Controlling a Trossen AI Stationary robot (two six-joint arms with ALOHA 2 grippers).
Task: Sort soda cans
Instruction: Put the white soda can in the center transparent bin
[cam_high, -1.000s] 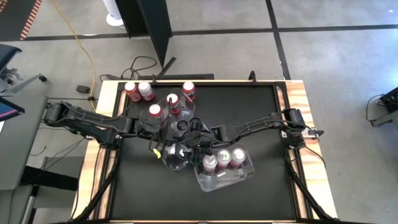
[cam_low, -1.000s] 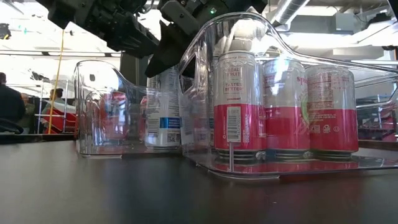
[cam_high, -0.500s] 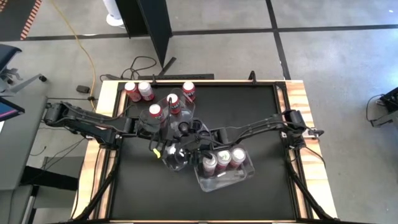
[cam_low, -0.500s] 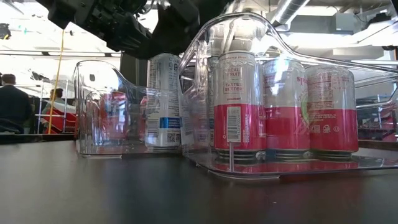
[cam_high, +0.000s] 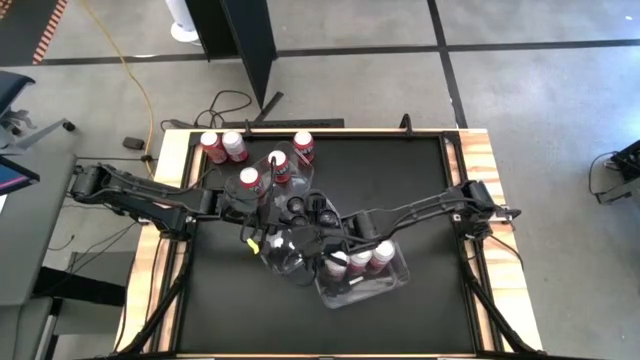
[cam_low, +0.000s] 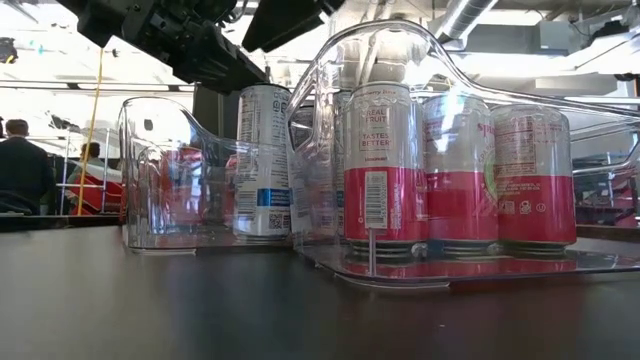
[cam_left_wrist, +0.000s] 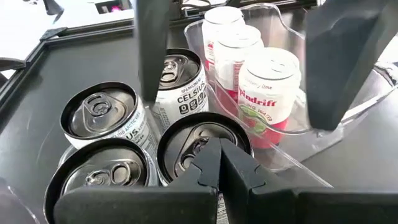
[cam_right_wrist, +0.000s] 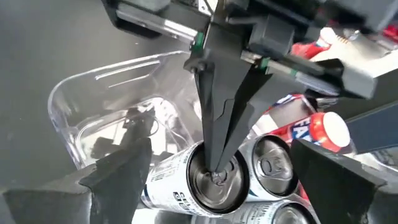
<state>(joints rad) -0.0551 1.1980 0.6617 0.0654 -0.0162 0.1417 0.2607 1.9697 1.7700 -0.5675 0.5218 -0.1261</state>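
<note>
Soda cans (cam_high: 240, 180) are split across the bench (cam_high: 400, 180): 2 red-and-white cans (cam_high: 222, 146) stand loose near the far-left edge, 1 more (cam_high: 303, 146) just beside a clear tub (cam_high: 290, 165) that holds 2. A second clear tub (cam_low: 160, 170) at centre holds 4 white Celsius cans (cam_left_wrist: 99, 115). A third clear tub (cam_high: 385, 285) at front centre holds 3 Spindrift cans (cam_low: 385, 165) in a row. The bench's far right and front-left corner lie bare. The left gripper (cam_left_wrist: 217, 168) is pinched closed, tips touching a Celsius can's top. The right gripper (cam_high: 312, 212) hangs wide above the Celsius cans, gripping nothing.
</note>
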